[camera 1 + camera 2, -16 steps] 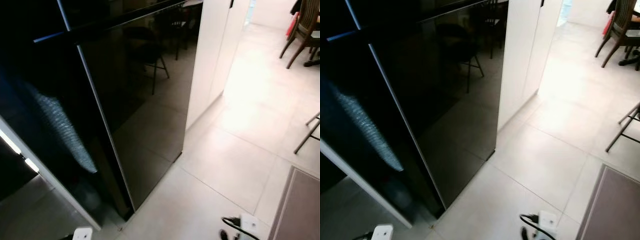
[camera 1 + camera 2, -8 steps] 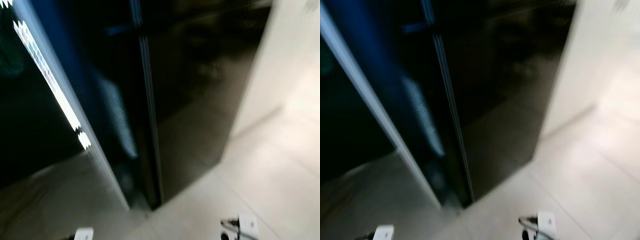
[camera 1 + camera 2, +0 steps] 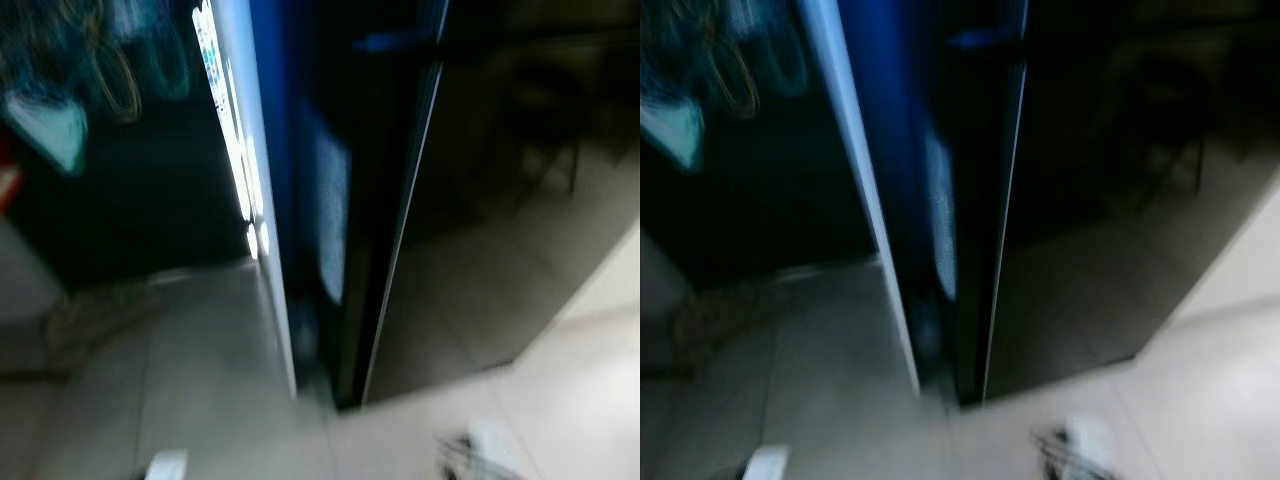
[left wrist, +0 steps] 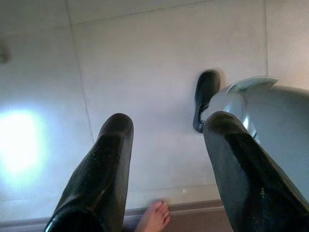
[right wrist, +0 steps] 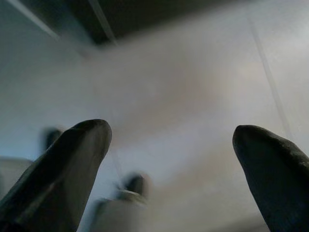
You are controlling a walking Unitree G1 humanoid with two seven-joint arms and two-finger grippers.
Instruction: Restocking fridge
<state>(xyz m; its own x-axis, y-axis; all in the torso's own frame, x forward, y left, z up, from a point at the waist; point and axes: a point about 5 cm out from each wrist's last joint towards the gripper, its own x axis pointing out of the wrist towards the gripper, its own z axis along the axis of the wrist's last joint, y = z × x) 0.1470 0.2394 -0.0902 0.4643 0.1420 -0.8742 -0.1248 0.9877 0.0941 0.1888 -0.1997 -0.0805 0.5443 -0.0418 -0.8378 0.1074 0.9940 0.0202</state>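
The whole view has swung to the robot's left since a second ago, so the camera has turned, not the furniture: the glossy black fridge front that lay on the left and in the middle now sits right of centre, and the bright hallway and chairs on the right are gone. Everything in the head views is smeared by the turn.

On the far left is a dark recess [image 3: 130,200] with blurred teal shapes near the top; what they are cannot be told. Next comes a pale upright edge [image 3: 240,180] with a bright strip, probably a wall or panel beside the fridge, seen edge-on. Right of it stands the fridge [image 3: 500,200], its black panels mirroring the room, over the pale tiled floor [image 3: 180,380].

Both arms hang low. The left gripper [image 4: 166,140] has its fingers spread with nothing between them, over floor tiles, with a bare foot [image 4: 155,217] of a person near a floor edge. The right gripper [image 5: 171,150] is likewise spread wide and empty.

The door will likely be heavy, stiff and slippery on its glass face; its edge or handle is the better hold.
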